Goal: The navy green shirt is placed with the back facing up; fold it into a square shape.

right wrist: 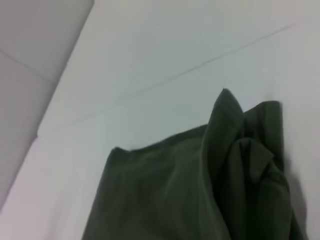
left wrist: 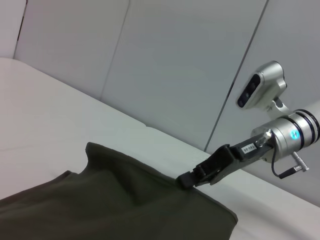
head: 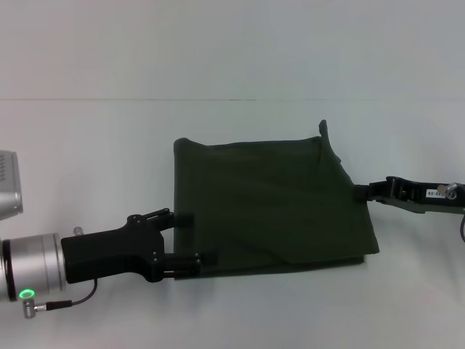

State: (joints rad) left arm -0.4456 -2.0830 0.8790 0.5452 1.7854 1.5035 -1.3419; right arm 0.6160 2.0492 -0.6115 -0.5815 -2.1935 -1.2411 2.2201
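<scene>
Soft matt cloth of the navy green shirt (head: 269,207) on a smooth white table (head: 87,145).

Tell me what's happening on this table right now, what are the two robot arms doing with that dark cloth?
A two-armed robot is folding a navy green shirt on a white table. The shirt already lies folded into a rough rectangle, with one corner poking up at its far right. The left gripper is at the shirt's left edge, its fingers spread along that edge. The right gripper meets the right edge, apparently pinching the fabric.
</scene>
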